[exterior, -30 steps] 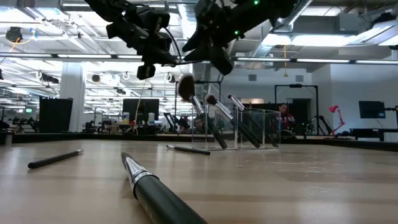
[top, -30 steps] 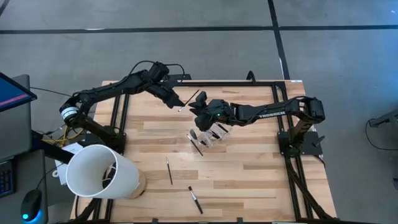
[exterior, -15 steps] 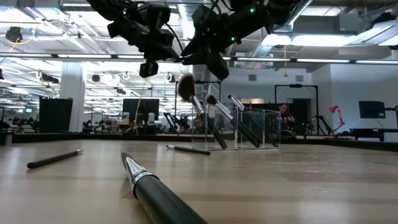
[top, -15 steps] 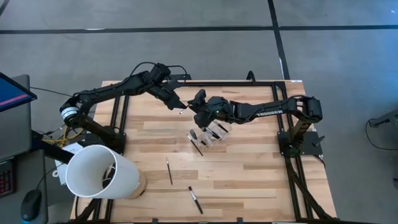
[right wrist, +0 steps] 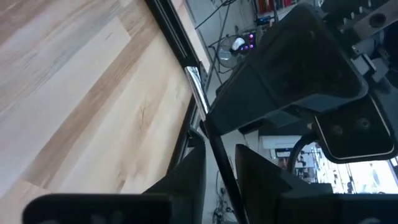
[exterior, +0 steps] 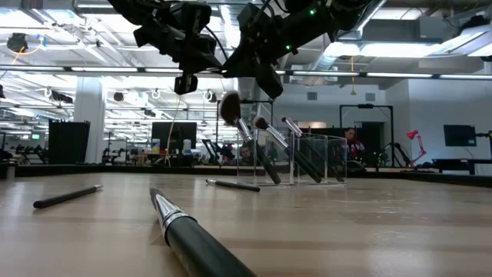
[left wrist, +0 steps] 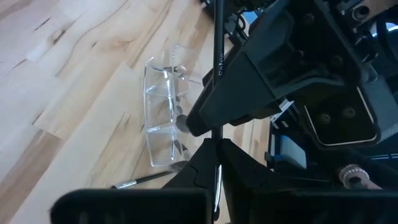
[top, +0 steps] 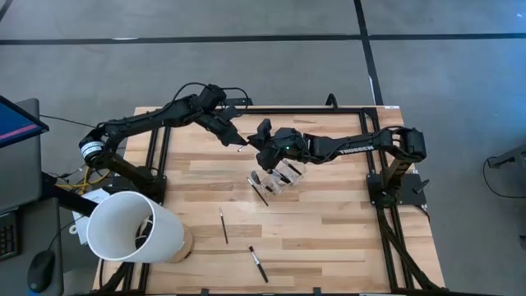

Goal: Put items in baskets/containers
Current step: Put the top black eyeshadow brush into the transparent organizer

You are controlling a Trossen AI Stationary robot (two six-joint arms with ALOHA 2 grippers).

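My left gripper [top: 237,143] is shut on a thin dark stick [left wrist: 218,25] high above the table's far middle. My right gripper [top: 261,133] is right against it. Its fingers stand on either side of the same stick [right wrist: 219,152], and a gap shows between them. A small clear box [top: 284,174] stands on the table below, with several brushes leaning in it [exterior: 257,135]. One brush [top: 259,191] lies beside the box. Two more sticks lie near the front edge [top: 223,224] [top: 258,264]. My left gripper pinches the stick [left wrist: 217,177] between its two fingers. The stick runs on straight past the fingertips toward my right gripper. It is lifted clear of the table, above the clear box.
A large white cylinder [top: 131,226] lies at the table's near left corner. A black frame [top: 362,111] runs round the tabletop. Bare wood lies between the box and the front edge, apart from the loose sticks [exterior: 68,196] [exterior: 200,238].
My right gripper has hardly moved and is around the free part of the stick. The left gripper has shifted a little and the stick has turned.
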